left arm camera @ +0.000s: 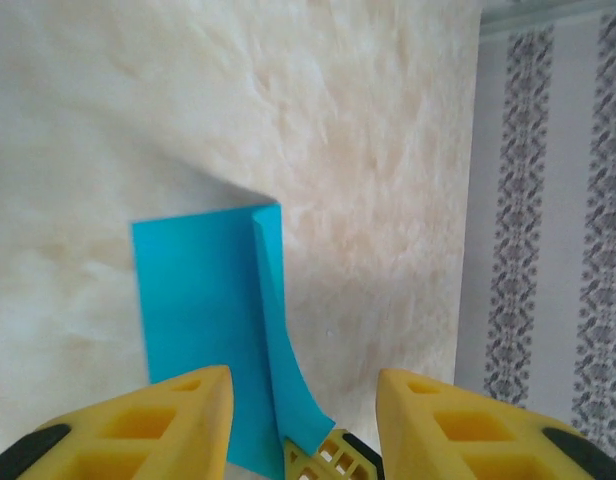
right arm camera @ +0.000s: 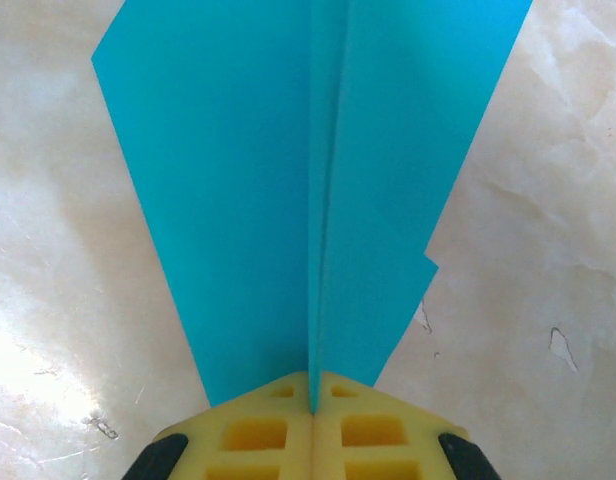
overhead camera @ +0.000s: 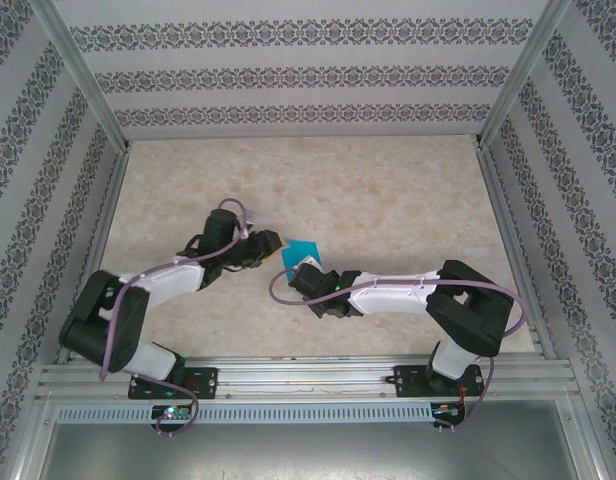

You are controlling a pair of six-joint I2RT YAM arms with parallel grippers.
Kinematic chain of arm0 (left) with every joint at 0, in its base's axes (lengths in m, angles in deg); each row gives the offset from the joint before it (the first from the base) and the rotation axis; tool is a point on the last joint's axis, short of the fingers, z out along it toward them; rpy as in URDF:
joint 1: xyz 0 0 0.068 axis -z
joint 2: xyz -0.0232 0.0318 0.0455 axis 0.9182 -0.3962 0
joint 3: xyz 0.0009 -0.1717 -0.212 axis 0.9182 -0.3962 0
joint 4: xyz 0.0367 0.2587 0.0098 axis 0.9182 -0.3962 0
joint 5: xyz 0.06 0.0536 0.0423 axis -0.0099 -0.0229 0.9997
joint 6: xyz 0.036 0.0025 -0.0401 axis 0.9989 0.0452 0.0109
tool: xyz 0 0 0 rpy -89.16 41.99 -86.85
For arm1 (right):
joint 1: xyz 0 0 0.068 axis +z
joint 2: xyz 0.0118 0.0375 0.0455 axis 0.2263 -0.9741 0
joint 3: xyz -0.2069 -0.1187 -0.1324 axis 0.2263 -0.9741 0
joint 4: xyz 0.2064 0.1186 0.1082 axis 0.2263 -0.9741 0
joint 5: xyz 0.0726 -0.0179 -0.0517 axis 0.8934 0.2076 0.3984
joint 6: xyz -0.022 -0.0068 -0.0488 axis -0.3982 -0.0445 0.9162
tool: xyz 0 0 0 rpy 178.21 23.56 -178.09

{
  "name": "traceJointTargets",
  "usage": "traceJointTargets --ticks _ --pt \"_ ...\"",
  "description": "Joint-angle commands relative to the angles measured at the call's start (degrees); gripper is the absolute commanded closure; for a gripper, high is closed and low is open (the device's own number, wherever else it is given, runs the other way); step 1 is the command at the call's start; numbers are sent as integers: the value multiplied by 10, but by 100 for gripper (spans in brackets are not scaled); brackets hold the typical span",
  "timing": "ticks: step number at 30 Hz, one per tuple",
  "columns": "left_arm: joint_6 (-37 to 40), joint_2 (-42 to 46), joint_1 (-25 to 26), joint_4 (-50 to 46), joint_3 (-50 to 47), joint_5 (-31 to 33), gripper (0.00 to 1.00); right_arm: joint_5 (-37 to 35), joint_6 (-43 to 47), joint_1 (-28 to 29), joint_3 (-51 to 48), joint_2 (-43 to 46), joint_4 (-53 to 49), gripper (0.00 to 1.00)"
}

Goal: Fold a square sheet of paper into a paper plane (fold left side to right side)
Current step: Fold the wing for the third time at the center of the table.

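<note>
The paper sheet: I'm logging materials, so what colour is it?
Plain teal-blue; the paper sheet shows best in the right wrist view.

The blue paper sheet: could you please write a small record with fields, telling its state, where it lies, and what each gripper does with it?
Paper: teal-blue sheet, partly folded, one flap raised along a crease
Position: on the marbled table, between the two grippers
Right gripper: shut on the raised fold of the sheet
Left gripper: open, fingers wide apart, the raised flap seen between them, nothing gripped
Plane shape: not yet formed
</note>
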State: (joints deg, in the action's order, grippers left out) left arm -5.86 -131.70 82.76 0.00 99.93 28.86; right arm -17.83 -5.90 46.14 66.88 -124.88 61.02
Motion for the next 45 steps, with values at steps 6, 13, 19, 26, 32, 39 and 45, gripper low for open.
traceJointTargets --ticks 6,13,19,26,32,39,45 --pt "96 132 -102 -180 -26 -50 54 70 3 -27 12 4 -9 100" --pt "97 131 -102 -172 -42 -87 54 213 -4 -79 -12 31 20 100" --pt "89 103 -82 -143 -47 -105 54 330 -16 -128 -41 50 56 100" --pt "58 41 -20 -85 -41 -83 54 443 -44 -183 -77 54 112 100" --pt "54 -8 30 -80 -9 -50 54 504 -59 -222 -109 64 155 100" --pt "50 -87 91 -67 50 -25 55 545 -66 -251 -130 69 175 100" --pt "59 -147 132 -87 109 -3 56 557 -66 -265 -140 64 184 100"
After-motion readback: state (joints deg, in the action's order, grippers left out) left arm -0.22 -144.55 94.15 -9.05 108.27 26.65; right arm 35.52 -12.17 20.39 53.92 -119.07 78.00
